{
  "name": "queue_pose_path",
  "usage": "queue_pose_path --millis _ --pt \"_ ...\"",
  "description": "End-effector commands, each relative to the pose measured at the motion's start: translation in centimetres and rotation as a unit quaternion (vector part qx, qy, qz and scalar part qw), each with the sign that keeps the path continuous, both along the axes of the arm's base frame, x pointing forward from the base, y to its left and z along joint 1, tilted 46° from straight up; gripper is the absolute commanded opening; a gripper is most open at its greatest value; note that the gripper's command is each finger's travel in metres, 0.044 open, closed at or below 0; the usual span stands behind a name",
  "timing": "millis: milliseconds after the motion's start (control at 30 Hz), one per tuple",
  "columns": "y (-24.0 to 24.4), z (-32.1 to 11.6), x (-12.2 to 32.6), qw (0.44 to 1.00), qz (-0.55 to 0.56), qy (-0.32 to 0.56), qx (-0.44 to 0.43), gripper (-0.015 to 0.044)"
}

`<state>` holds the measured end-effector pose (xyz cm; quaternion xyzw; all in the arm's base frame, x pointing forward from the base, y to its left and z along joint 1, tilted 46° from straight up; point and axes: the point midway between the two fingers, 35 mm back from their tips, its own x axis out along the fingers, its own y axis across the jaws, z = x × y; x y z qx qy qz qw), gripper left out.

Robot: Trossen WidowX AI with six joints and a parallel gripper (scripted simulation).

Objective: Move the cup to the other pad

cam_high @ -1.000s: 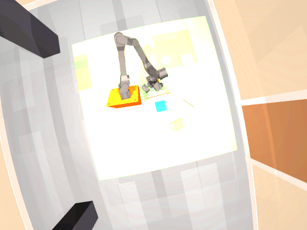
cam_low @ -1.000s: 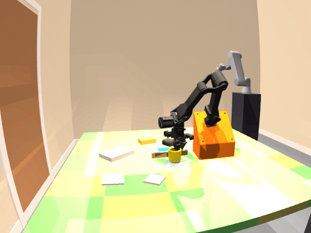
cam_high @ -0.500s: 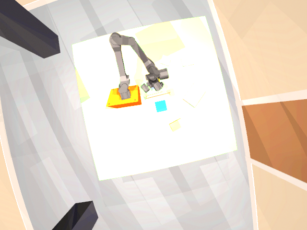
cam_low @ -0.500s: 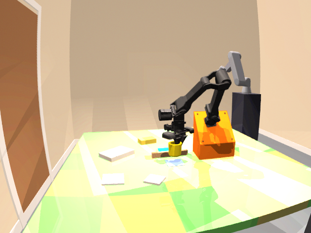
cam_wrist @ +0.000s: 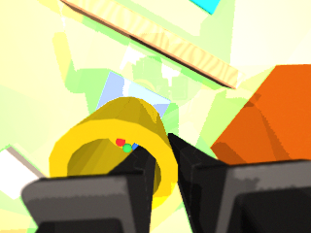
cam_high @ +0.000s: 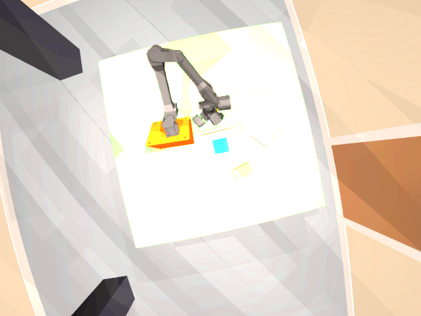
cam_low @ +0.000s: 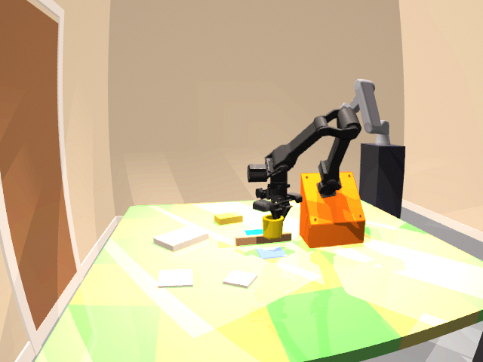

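gripper (cam_wrist: 162, 146): clamped on yellow cup's wall, one finger inside, one outside
yellow cup (cam_low: 272, 226): lifted clear of light-blue pad (cam_low: 271, 252), upright in exterior view
marbles (cam_wrist: 125, 146): red, green, blue, in cup bottom
wooden slat (cam_low: 249, 240): behind cup
cyan pad (cam_high: 220, 145): beyond slat
orange base block (cam_low: 331, 212): right of cup

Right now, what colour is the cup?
Yellow. The cup shows best in the wrist view.

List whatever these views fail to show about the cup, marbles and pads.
- Marble count: wrist view, the end effector finger covers part of the cup interior.
- Cup: top view, hidden under the wrist.
- Light blue pad: washed out in top view.
- Cup bottom: never visible.
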<state>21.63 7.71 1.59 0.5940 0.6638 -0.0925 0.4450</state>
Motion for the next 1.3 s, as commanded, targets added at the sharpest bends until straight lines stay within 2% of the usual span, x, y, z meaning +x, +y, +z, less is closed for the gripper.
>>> queue_pose_path --millis 0,1267 --pt "0.0 0.0 0.0 1.0 -0.002 0.001 0.0 0.0" --pt "-3.5 -3.4 0.1 1.0 -0.001 -0.003 0.0 0.0"
